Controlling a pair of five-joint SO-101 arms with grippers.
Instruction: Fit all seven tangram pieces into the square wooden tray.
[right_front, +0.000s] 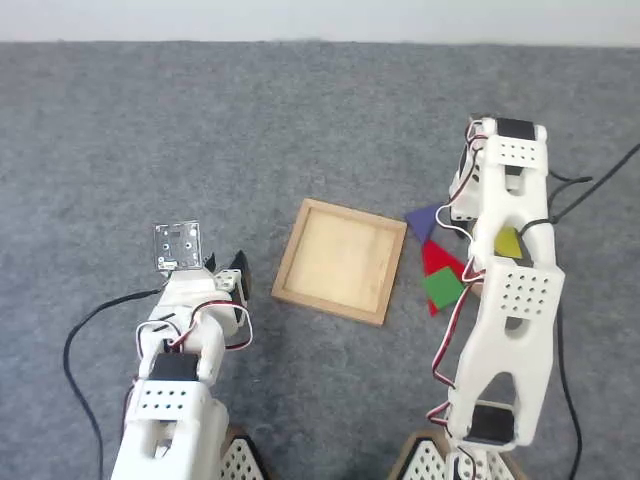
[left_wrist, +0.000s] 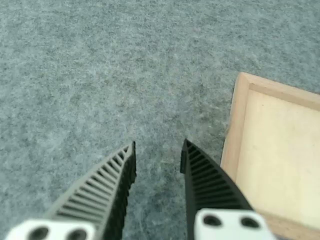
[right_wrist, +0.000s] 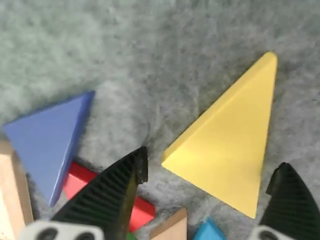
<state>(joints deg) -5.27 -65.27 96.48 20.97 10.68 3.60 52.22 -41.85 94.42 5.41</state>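
Grey carpet (right_front: 150, 120); left hand (left_wrist: 159, 144) released beside tray (left_wrist: 234, 125); right hand (right_wrist: 214, 165) spread over yellow triangle (right_wrist: 230, 140).

Tray (right_front: 290, 250) sits mid-worktop (right_front: 150, 120). Left pincer (left_wrist: 157, 147) is left of the tray, just beside its edge. Pieces cluster right of the tray: corner triangle (right_front: 425, 220) by the far right corner, middle piece (right_front: 438, 258) before it, near piece (right_front: 443, 287) before that. Outer triangle (right_wrist: 227, 145) lies farther right, under right pincer (right_wrist: 214, 160), a finger either side.
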